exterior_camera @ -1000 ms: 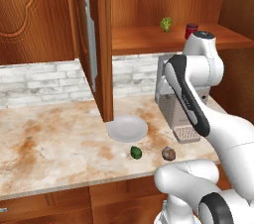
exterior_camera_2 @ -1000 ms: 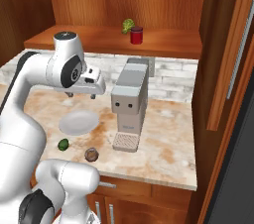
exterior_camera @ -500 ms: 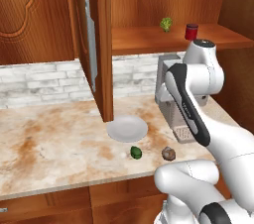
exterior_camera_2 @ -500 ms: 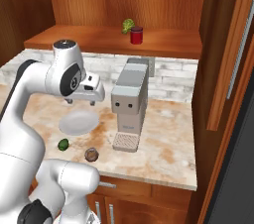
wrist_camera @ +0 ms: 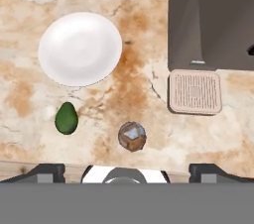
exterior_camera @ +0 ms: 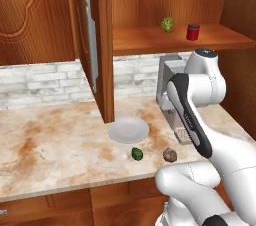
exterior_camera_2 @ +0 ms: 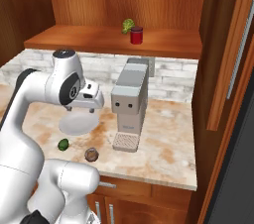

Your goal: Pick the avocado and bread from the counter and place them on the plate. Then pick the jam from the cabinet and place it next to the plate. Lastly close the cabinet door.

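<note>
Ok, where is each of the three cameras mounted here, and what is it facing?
Left base view: behind the arm's left, looking down at the counter, plate and open cabinet door; arm rises lower right.
Right base view: behind the arm's right, facing the coffee machine; arm rises lower left.
Hand view: on the hand, looking straight down; open jaws' tips at the bottom.
All share the plate, avocado and bread; both base views show the jam.
</note>
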